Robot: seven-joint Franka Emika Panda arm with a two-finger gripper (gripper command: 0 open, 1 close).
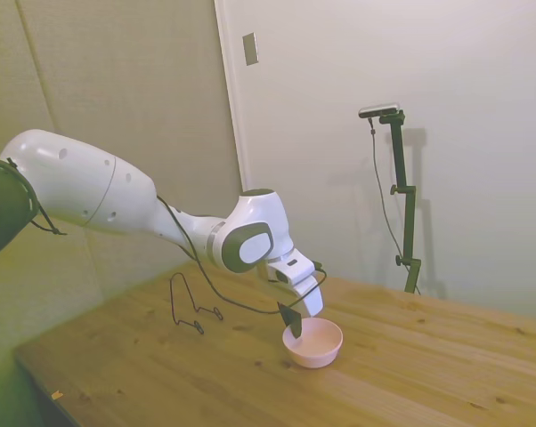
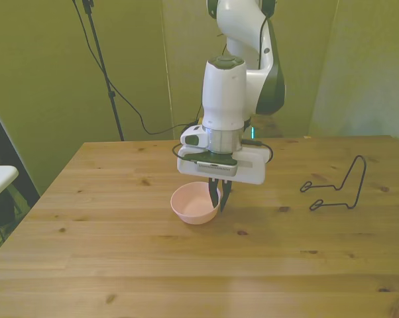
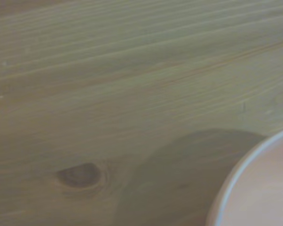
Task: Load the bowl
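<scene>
Where the gripper (image 2: 219, 197) descends, pinching the pink bowl (image 2: 194, 205) rim (front view's right side)

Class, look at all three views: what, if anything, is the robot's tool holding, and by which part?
The tool is closed on the pink bowl, pinching its rim on the side toward the front view's right.

Dim, soft indoor light with a yellow-green cast, strongest at the side view's left edge. Side and front views fairly sharp, no glare. Wrist view blurred, close: table (image 3: 108, 84) grain smeared, bowl (image 3: 263, 188) rim soft, casting a broad diffuse shadow beside it.
</scene>
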